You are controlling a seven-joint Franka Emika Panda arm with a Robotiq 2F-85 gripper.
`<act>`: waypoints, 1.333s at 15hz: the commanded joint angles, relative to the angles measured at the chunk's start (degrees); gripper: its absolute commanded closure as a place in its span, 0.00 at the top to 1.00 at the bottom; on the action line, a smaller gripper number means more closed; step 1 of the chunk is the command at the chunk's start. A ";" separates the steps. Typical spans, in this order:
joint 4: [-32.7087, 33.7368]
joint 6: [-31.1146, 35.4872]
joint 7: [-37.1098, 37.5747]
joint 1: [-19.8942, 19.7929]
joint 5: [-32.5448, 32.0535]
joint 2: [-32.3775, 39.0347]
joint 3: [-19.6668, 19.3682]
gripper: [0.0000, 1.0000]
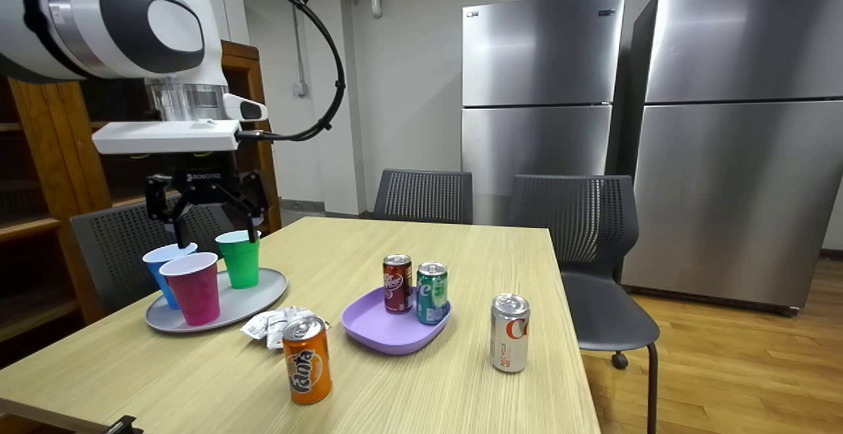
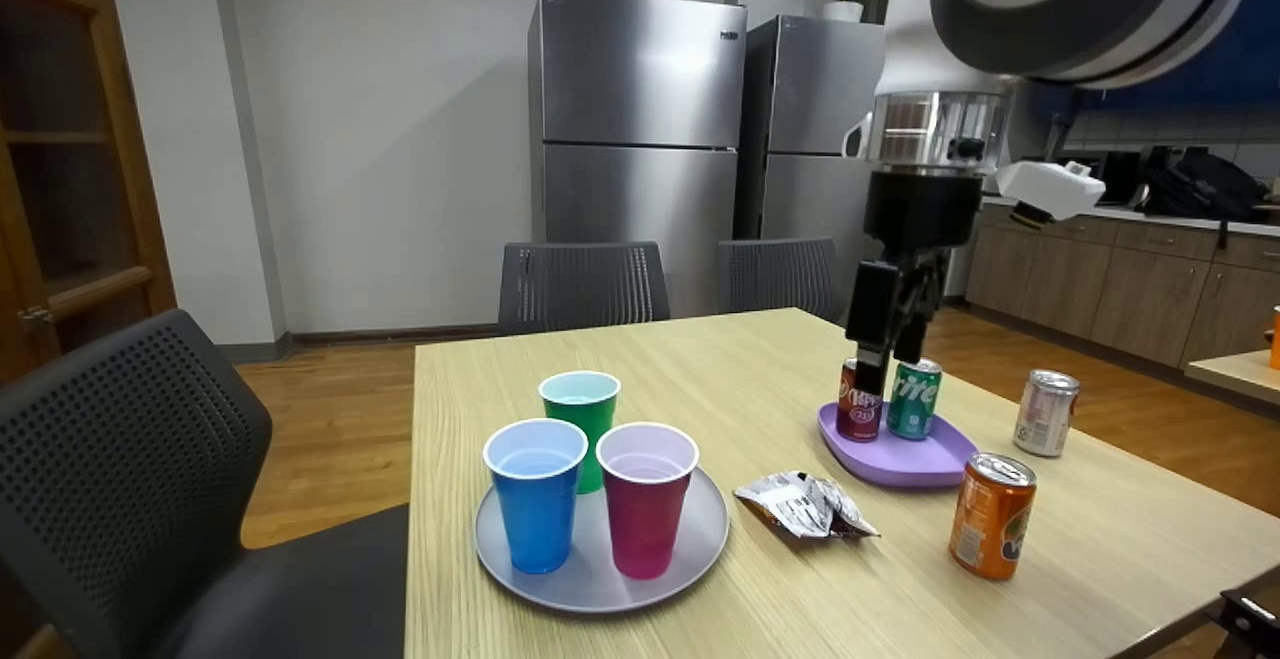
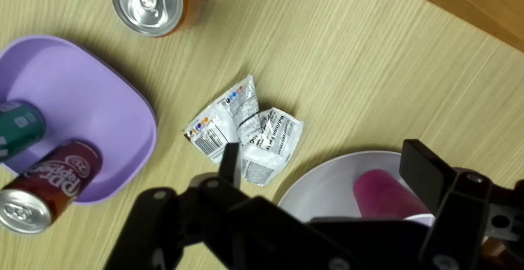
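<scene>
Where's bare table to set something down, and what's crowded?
Bare table runs beyond the green cup and Dr Pepper can to the edge nearest the refrigerators. Another lies between the Fanta can, silver Coke can and purple plate. Crowded: the gray plate with three cups; between plates, the snack wrapper.

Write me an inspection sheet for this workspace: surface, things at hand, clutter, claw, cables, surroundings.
Surface: pale wood-grain table; spills: nothing seen.
Things at hand: crumpled silver packet, lying on the table between the grey plate and the purple tray.
Clutter: blue cup, pink cup and green cup upright on the plate; Dr Pepper can and Sprite can on the tray; Fanta can and silver can standing on the table.
Claw: open, holding nothing, above the table.
Cables: black cable looping out beside the arm.
Surroundings: dark chairs, steel refrigerators, wooden cabinet.
</scene>
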 commanded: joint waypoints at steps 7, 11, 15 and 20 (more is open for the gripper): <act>-3.39 -0.60 -3.29 -7.37 -0.51 -0.56 -6.68 1.00; -3.06 0.27 -3.04 -9.61 -0.59 1.26 -8.56 1.00; -3.06 2.27 -0.90 -11.82 -2.67 3.29 -8.66 1.00; -3.06 5.85 0.83 -13.24 -3.93 7.20 -8.42 1.00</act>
